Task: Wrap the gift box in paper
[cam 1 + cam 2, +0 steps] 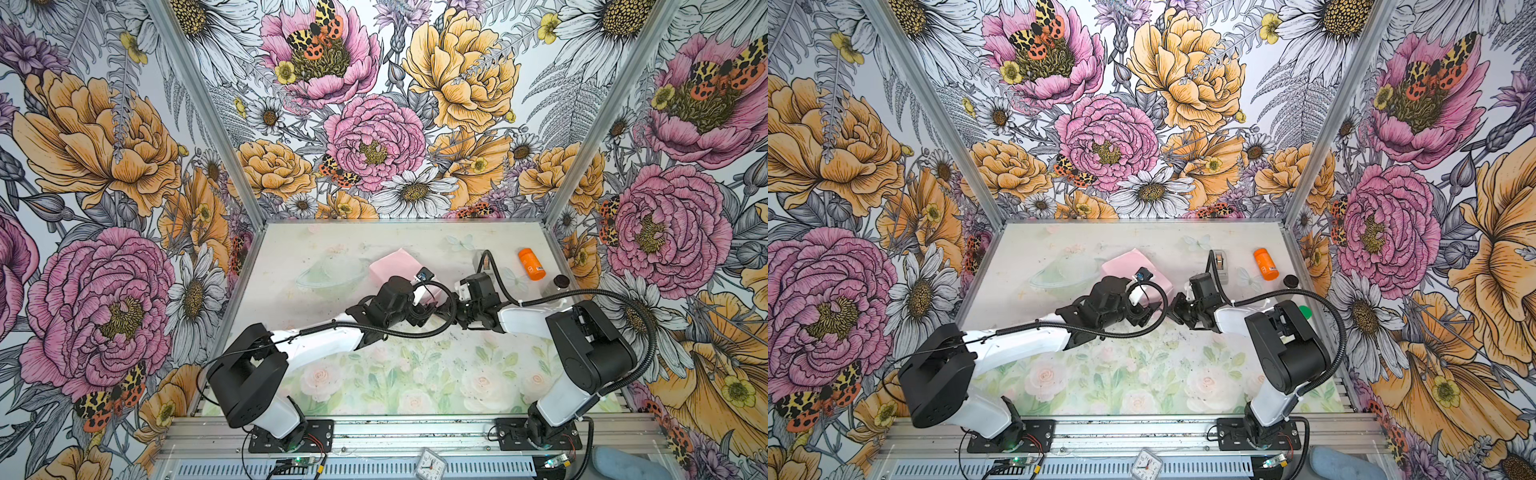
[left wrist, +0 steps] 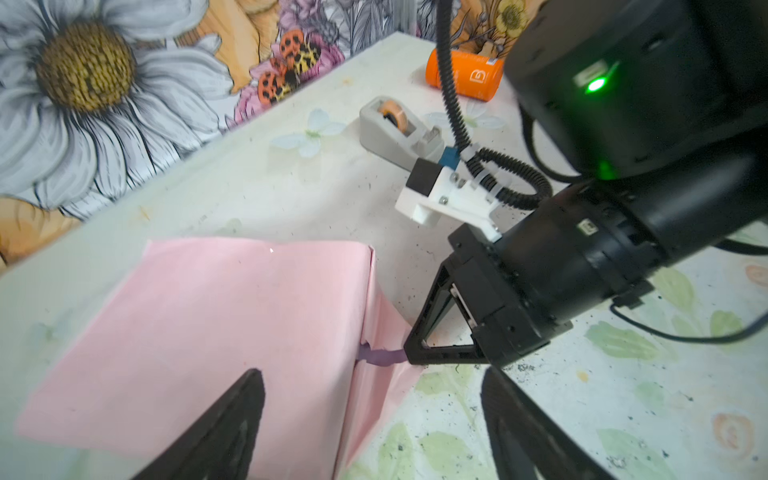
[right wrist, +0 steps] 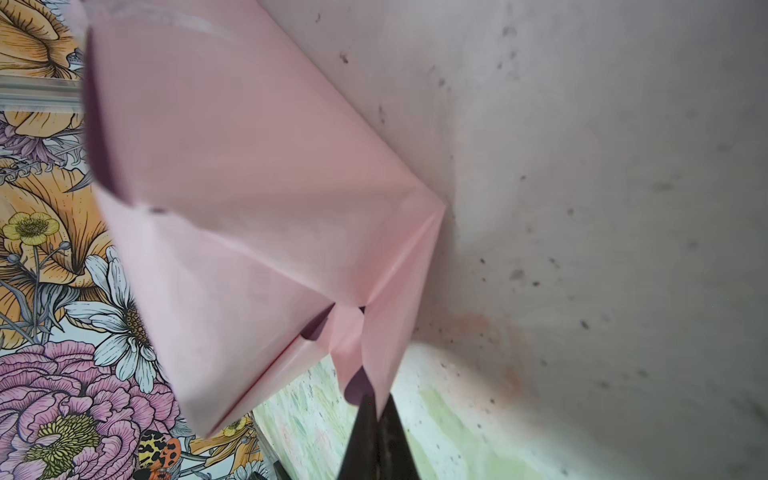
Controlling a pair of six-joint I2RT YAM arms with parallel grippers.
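The paper (image 2: pixel 208 324) is folded pale pink side out into a box shape at the table's middle back, and shows in both top views (image 1: pixel 392 264) (image 1: pixel 1123 266). The gift box is hidden inside it. A folded end flap (image 3: pixel 353 345) shows a strip of the lilac face (image 2: pixel 380 357). My right gripper (image 3: pixel 376 401) is shut on the tip of that flap, as the left wrist view also shows (image 2: pixel 411 353). My left gripper (image 2: pixel 372 374) is open, its fingers spread above the wrapped top and the table beside it, holding nothing.
A grey tape dispenser (image 2: pixel 395 129) and an orange bottle (image 1: pixel 532 264) lie at the back right, with a dark-capped jar (image 1: pixel 561 282) nearer the right wall. Both wrists meet close together mid-table (image 1: pixel 1163 307). A small clock (image 1: pixel 430 461) sits on the front rail.
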